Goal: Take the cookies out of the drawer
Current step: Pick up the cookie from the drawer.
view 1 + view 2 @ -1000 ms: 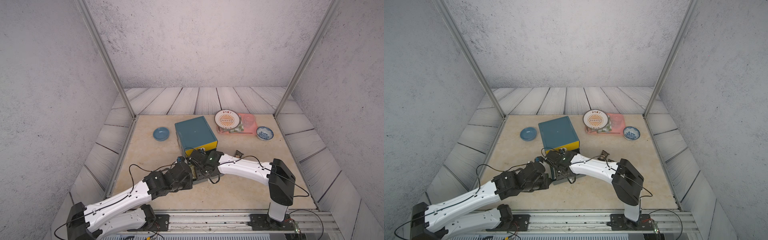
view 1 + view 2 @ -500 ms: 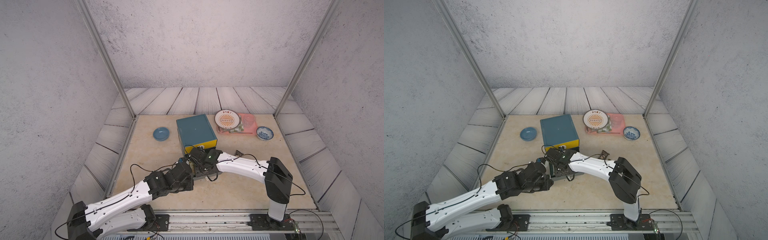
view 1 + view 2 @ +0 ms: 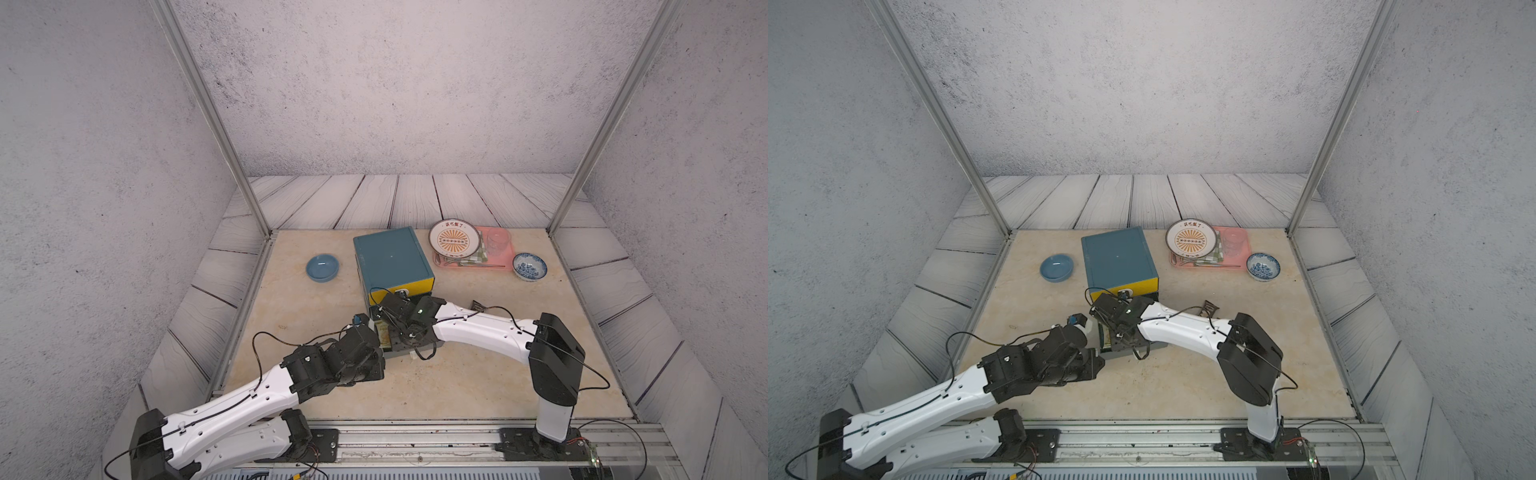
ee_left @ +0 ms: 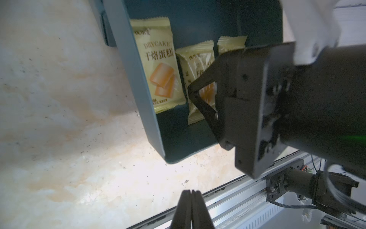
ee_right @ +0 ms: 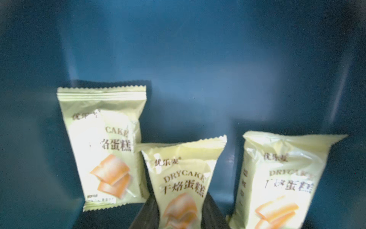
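Right fingers (image 5: 147, 218): partly closed, pressing both edges of the middle cookie (image 5: 184, 178). Second cookie (image 5: 103, 148) and third cookie (image 5: 281, 178) lie outboard of these fingers, all in the drawer (image 5: 198, 59). Left fingers (image 4: 185, 208): fully closed, empty, outside the drawer.

Both top views are bright, evenly lit from overhead and sharp — only soft, faint shadows lie on the table (image 3: 457, 386). In the right wrist view the 3 cookies (image 5: 182, 178) are blurred and glare-washed against the dim drawer (image 5: 198, 59); in the left wrist view the table glares white.
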`<state>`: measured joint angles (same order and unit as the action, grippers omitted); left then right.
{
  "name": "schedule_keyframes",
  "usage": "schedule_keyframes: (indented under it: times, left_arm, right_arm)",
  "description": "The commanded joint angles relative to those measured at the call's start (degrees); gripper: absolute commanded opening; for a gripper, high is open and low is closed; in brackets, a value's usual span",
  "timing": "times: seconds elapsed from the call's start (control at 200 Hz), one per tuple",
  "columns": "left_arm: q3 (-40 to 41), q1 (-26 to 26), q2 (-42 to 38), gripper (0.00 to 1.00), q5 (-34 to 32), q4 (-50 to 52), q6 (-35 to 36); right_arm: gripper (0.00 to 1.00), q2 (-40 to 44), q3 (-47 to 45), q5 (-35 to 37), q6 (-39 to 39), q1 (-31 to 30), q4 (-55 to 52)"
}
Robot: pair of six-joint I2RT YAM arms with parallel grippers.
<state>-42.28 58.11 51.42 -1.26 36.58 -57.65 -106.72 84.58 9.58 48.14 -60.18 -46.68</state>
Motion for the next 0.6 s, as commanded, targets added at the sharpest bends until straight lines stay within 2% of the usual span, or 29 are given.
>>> schedule_keyframes:
  times: [0.0,0.19,0.325,0.595]
  left_arm:
    - [-2.57,-0.67,-1.56,0.08,-3.55,3.82,1.43]
    - [-3.38,-2.43,-1.38,0.1,-3.58,5.34,2.53]
    - [-3.94,-3.52,-0.33,0.15,-3.28,4.6,3.27]
    - [-5.42,-4.24,4.37,0.42,-2.6,2.14,4.47]
  right_arm:
    - [0.34,-0.48,-1.32,-1.45,0.38,1.12,-8.26]
    - [0.31,0.96,-0.89,-1.01,0.27,1.2,-8.89]
    - [0.29,1.29,-0.97,-1.32,0.29,1.14,-8.87]
    - [0.29,2.97,-0.04,-0.62,0.29,1.21,-9.17]
